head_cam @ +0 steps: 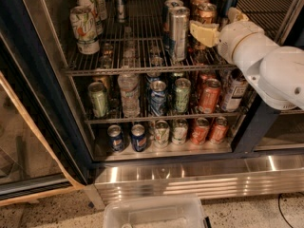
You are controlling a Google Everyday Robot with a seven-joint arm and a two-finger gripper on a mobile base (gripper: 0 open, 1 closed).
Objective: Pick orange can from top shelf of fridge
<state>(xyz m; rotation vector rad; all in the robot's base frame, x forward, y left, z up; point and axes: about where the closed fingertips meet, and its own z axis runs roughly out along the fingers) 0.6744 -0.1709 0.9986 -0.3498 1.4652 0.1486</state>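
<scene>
The orange can (207,12) stands upright on the top shelf (118,71) of the fridge (45,98), at the right of the can rows. My gripper (220,23) reaches in from the right on its white arm, at the height of the orange can. One cream finger (204,33) lies in front of the can's lower part, and the other finger (236,14) shows to the can's right. The fingers stand apart and hold nothing. The lower half of the can is hidden behind the finger.
A tall silver can (178,32) stands just left of the gripper, with more cans behind it. Green-white cans (84,23) stand at the shelf's left. Two lower racks hold small soda cans. The open glass door (19,141) is at the left, and a white bin (152,213) is on the floor.
</scene>
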